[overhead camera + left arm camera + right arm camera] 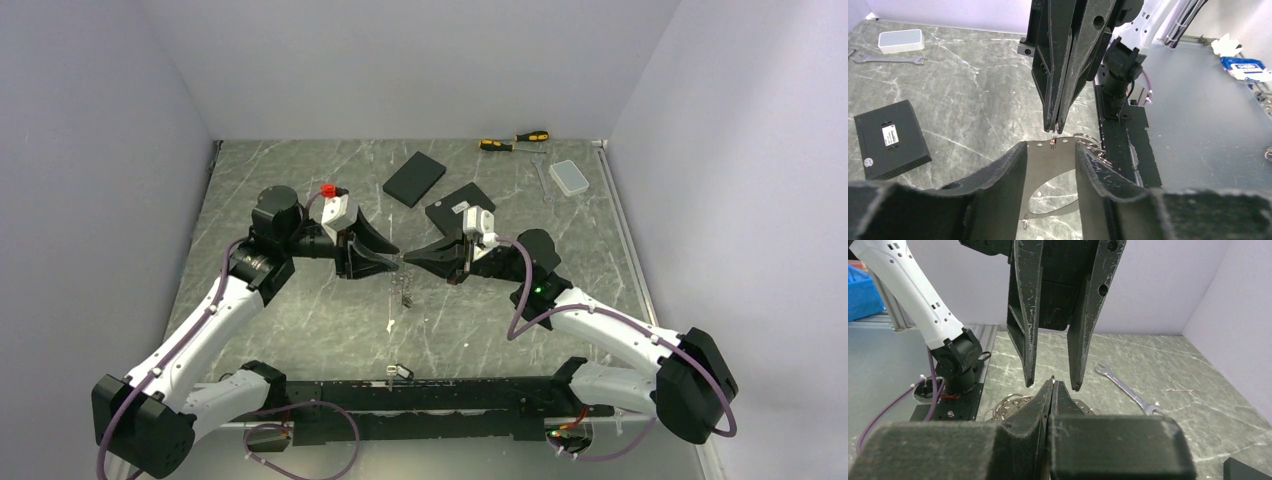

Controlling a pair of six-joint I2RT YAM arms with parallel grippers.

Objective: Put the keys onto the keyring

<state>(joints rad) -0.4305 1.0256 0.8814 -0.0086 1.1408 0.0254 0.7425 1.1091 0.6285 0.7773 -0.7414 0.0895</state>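
Note:
The keyring (1048, 160) is a flat grey metal loop with an oval opening and small holes along its rim. It hangs over the table (300, 200) between the two arms (405, 290). My right gripper (1054, 127) comes down from the top of the left wrist view, shut on a small split ring (1053, 140) threaded through one rim hole. My left gripper (1050, 146) is open, its fingertips (1030, 382) on either side of the right gripper's tip (1052, 386) without touching it. More small rings (1089, 142) hang on the rim. One small key (400, 372) lies by the base rail.
Two black boxes (414, 179) (460, 208) lie behind the grippers. Yellow-and-black screwdrivers (512, 142), a wrench (541, 178) and a clear case (570, 177) sit at the back right. The black base rail (420, 395) runs along the near edge.

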